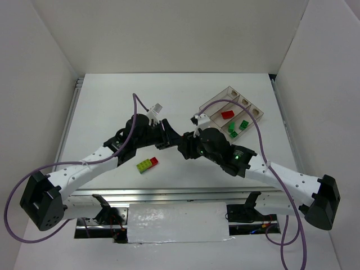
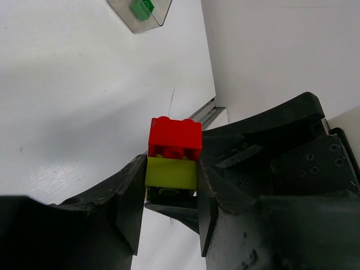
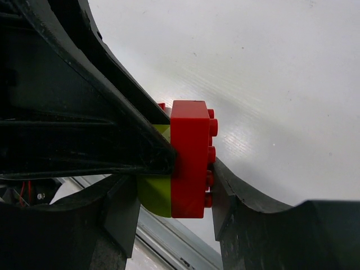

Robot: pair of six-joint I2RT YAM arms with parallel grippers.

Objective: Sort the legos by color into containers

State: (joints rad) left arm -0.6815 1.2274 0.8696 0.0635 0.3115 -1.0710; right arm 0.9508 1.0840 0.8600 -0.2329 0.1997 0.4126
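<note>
My two grippers meet above the table's middle. My left gripper (image 1: 170,139) (image 2: 170,171) is shut on the sides of a yellow-green brick (image 2: 170,173) that has a red brick (image 2: 175,136) stuck on top. My right gripper (image 1: 182,145) (image 3: 174,180) is closed on the same pair end to end: the red brick (image 3: 190,160) has its studs against one finger, and the yellow-green brick (image 3: 154,194) rests against the other. Another stuck yellow-green and red stack (image 1: 147,163) lies on the table. The clear trays (image 1: 209,103) hold a red brick (image 1: 227,114) and three green bricks (image 1: 244,124).
The trays sit at the back right; one corner (image 2: 160,19) with a green brick (image 2: 142,7) shows in the left wrist view. White walls enclose the table on three sides. A metal rail (image 1: 169,194) runs along the near edge.
</note>
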